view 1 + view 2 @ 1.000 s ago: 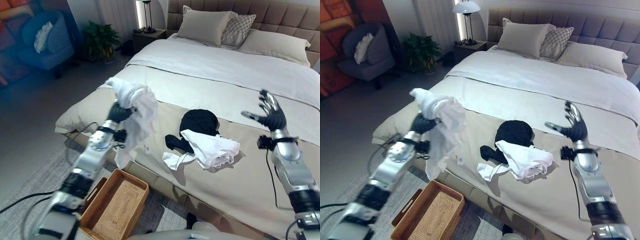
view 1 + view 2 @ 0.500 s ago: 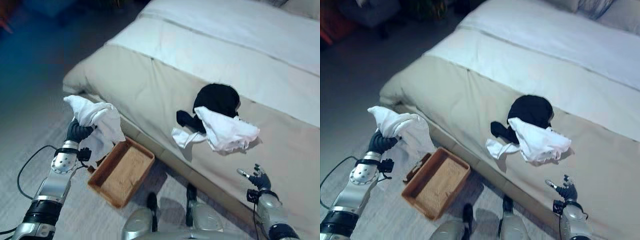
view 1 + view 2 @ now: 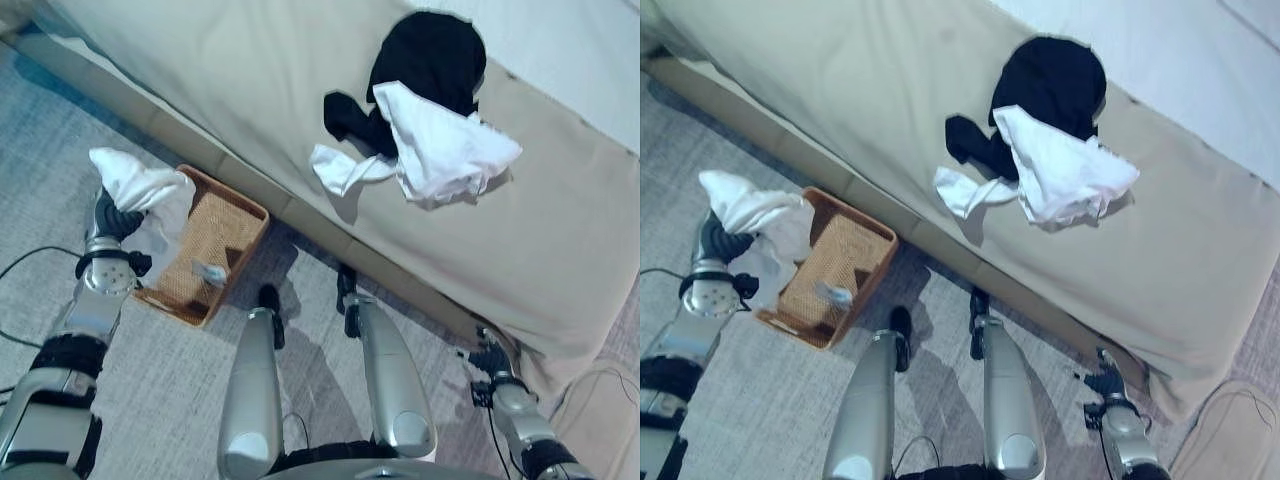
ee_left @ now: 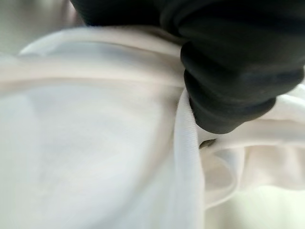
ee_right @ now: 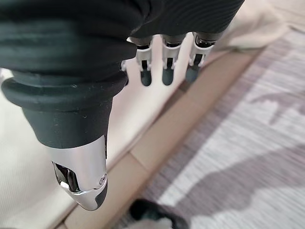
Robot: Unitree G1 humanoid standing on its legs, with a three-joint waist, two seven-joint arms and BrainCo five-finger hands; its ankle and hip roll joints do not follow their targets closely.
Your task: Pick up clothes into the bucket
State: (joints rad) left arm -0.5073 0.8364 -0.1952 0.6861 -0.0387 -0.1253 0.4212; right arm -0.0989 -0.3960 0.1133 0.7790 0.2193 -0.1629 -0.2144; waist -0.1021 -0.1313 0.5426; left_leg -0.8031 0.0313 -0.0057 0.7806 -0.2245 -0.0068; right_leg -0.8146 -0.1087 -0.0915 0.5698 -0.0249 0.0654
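Mostly cloth-hidden, left hand [image 3: 112, 222] grips white garment [image 3: 140, 190] over basket [image 3: 235, 215]; right hand [image 5: 164, 67] slack.

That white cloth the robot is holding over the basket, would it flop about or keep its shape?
Probably floppy: the white cloth droops in loose folds from the left hand toward the wicker basket. It looks light, bunching easily in the fingers. A trailing end may snag on the basket rim.

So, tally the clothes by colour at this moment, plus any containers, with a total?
White clothes: 2, one shirt bunched in the left hand over the basket, one top on the bed
Black clothes: 1, garment on the bed, partly under the top
Baskets: 1
Total: 4
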